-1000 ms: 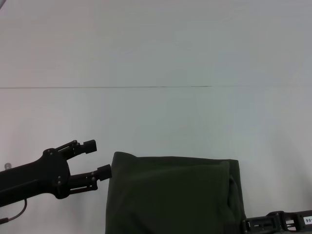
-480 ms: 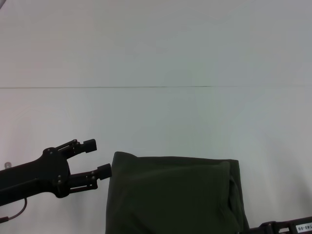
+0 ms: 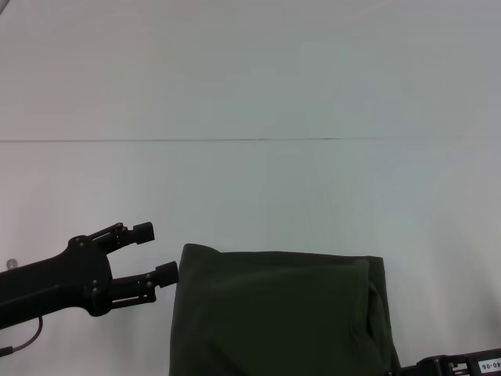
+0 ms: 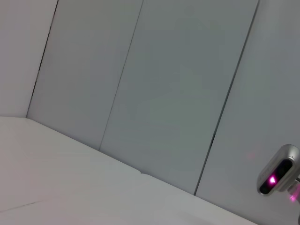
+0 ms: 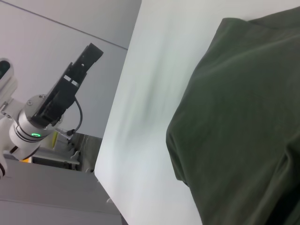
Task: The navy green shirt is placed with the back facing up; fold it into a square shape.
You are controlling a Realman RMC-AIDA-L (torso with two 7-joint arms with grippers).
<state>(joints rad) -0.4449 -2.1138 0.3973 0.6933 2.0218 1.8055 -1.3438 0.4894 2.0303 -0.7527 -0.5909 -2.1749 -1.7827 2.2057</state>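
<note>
Shirt status: the navy green shirt [image 3: 278,313] lies on the white table [image 3: 250,196] at the near edge, already gathered into a compact block with straight far and left edges and squared corners. Layers show along its right side, where a fold edge runs toward the robot. Its near part runs out of the head view (so whether the shape is truly square cannot be confirmed).

Left gripper [image 3: 160,252] hovers just beside the shirt's far-left corner, fingers spread apart, holding nothing; the lower fingertip sits well above the cloth, not touching it.

Right gripper [image 3: 462,366] is barely in view at the near right edge, just beside the shirt; cannot tell how its fingers stand.

Judgement: folding looks essentially done. What may remain is small tidying of the right-side layers and pulling both arms clear.
</note>
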